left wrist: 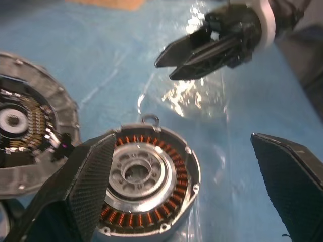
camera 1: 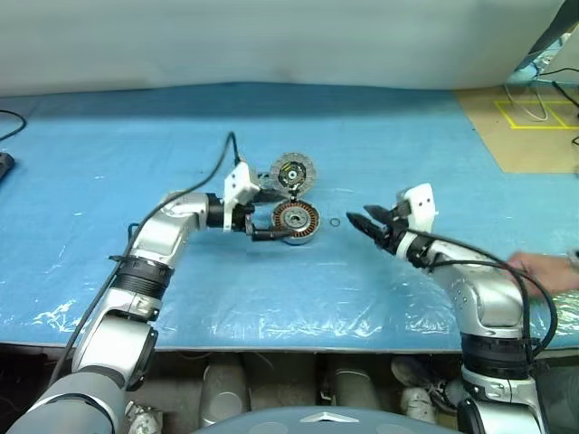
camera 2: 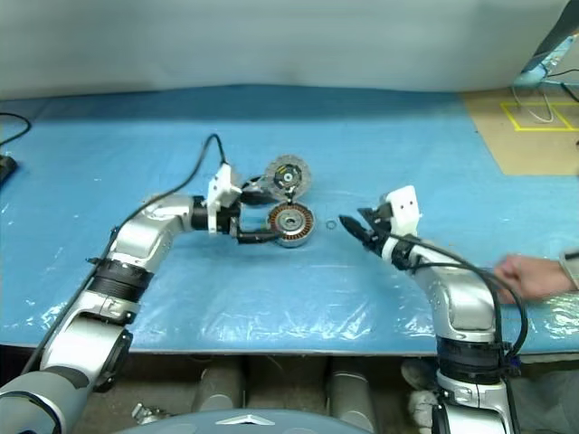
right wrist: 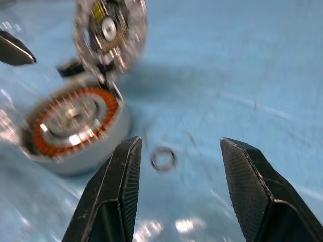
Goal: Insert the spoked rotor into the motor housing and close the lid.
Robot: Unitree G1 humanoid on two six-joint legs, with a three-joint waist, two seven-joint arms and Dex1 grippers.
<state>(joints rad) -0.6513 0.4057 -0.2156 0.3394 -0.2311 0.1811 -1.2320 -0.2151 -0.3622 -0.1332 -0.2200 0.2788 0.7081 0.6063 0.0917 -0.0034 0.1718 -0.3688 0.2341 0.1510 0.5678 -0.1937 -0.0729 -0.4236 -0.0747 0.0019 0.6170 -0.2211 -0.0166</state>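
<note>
The motor housing [camera 1: 296,220], a squat drum with copper windings around a silver centre, lies open on the blue sheet. I cannot tell whether that silver centre [left wrist: 136,174] is the spoked rotor. Just behind it the ribbed lid [camera 1: 292,172] stands up on edge, its black hub and green-yellow spot facing me. My left gripper [camera 1: 271,217] is open, one finger [left wrist: 86,176] alongside the housing wall and the other [left wrist: 287,166] well clear. My right gripper [camera 1: 362,221] hovers to the right of the housing, open and empty, fingers [right wrist: 118,186] pointing toward it.
A small metal ring [camera 1: 335,222] lies on the sheet between the housing and my right gripper. A person's hand [camera 2: 529,276] rests at the right edge. A brown board with yellow tape [camera 1: 534,127] lies far right. The table's front edge [camera 1: 289,348] runs close below my arms.
</note>
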